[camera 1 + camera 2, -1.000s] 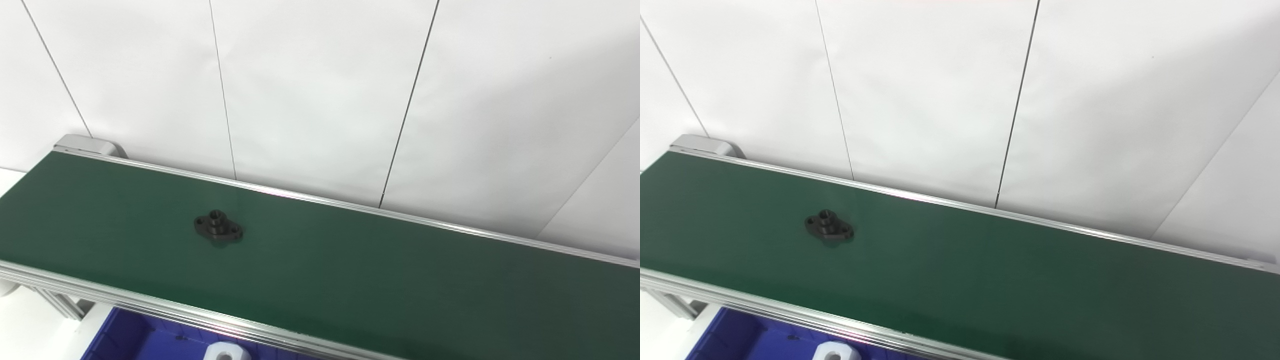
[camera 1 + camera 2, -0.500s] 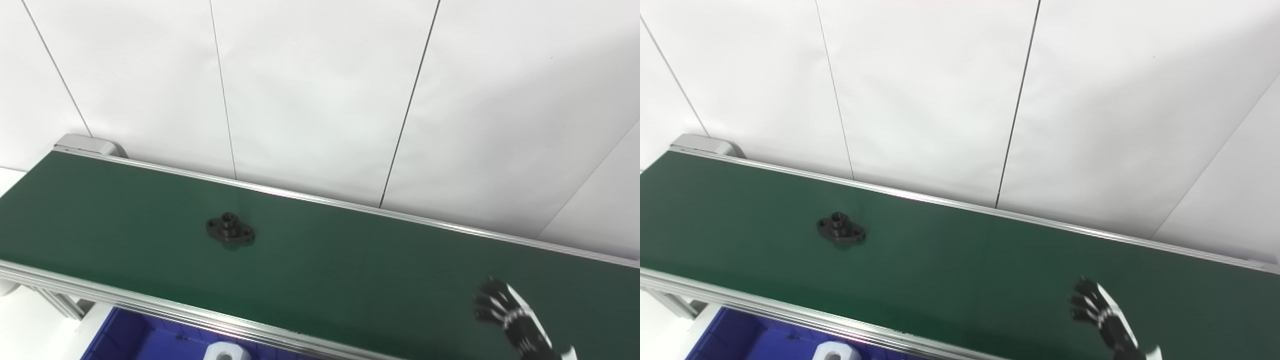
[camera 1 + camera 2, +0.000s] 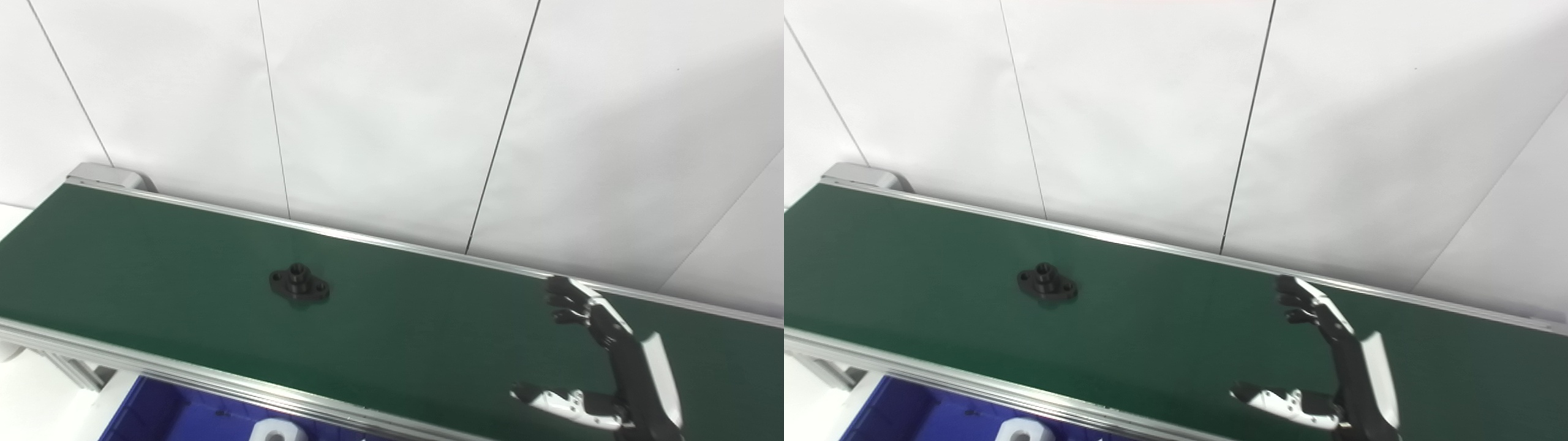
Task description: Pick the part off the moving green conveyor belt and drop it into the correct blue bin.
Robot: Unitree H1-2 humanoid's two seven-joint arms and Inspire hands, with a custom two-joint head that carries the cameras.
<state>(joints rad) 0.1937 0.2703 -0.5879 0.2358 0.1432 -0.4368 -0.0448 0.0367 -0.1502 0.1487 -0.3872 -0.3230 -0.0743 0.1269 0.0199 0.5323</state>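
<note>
One robot hand spread open above a conveyor belt carrying one part.

One long dark green conveyor belt (image 3: 429, 331) with silver aluminium rails; one blue plastic bin (image 3: 165, 416) shows below its near edge, holding one white part (image 3: 275, 432). The black-and-white right hand (image 3: 603, 361) hovers toward the belt's right end, fingers apart, holding nothing. One small black flanged metal part (image 3: 299, 285) lies mid-width, left of centre, well apart from it. Mistiming the moving part risks a missed grasp. Left hand unseen.

A small black flanged part (image 3: 299, 285) with a raised central boss is seen lying flat on the green conveyor belt (image 3: 429, 331), left of centre; a blue bin (image 3: 165, 413) sits below the near rail.
</note>
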